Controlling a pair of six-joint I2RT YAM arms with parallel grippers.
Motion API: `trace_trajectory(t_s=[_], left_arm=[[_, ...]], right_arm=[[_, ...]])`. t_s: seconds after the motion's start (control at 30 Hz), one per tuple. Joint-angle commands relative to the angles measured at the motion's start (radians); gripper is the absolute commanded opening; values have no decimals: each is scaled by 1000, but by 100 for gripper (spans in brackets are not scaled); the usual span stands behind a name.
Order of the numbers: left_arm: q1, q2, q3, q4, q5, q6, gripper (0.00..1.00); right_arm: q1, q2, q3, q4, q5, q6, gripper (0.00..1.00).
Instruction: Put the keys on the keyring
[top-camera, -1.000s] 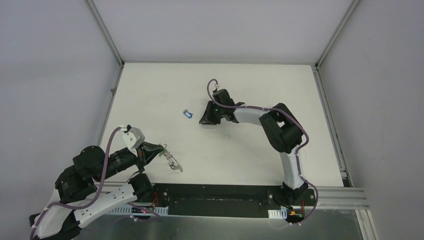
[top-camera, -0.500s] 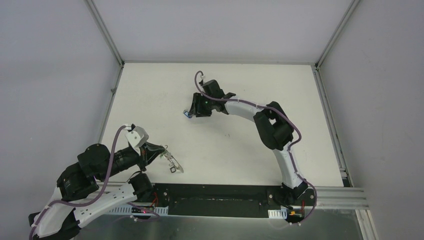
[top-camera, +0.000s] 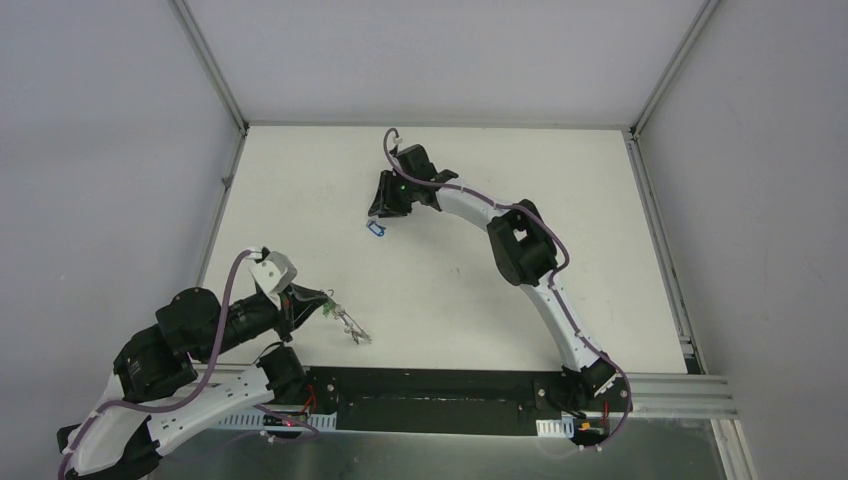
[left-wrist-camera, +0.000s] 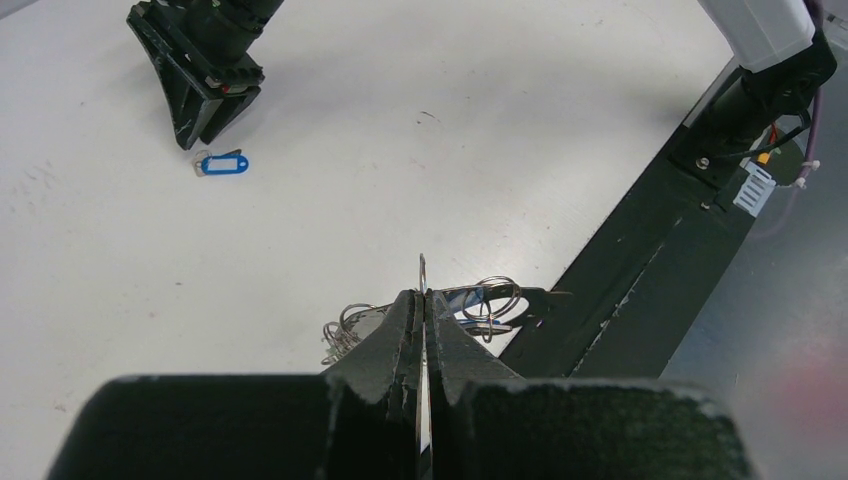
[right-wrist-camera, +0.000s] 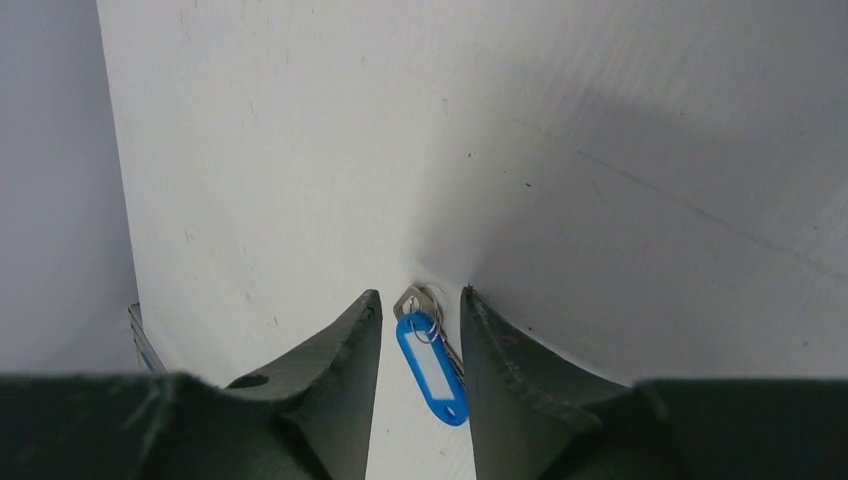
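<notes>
Right wrist view: the right gripper points down at the white table with its jaws apart. The blue-tagged key lies flat in the gap between the two fingertips, silver head away from the camera. A sliver of table shows on the left of the tag, so nothing looks pinched. From the top external view, that key sits just at the gripper's tip, left of the table's middle and toward the far side. The left gripper is well apart from it, near the black base rail at the front edge. Its jaws are pressed together on the thin wire of the keyring, seen edge-on in the left wrist view. A bunch of small rings hangs at the keyring's rim well above the table.
</notes>
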Motion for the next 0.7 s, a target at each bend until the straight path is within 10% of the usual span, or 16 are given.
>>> trace_trajectory(t_s=[0.0, 0.4, 0.67], left_arm=[[1, 0, 35, 35, -26, -36, 0], [2, 14, 37, 25, -27, -24, 0], [1, 18, 49, 25, -25, -20, 0]], right_arm=[[-3, 58, 47, -65, -27, 34, 35], [0, 38, -54, -12, -74, 97, 25], [2, 46, -49, -1, -88, 96, 0]])
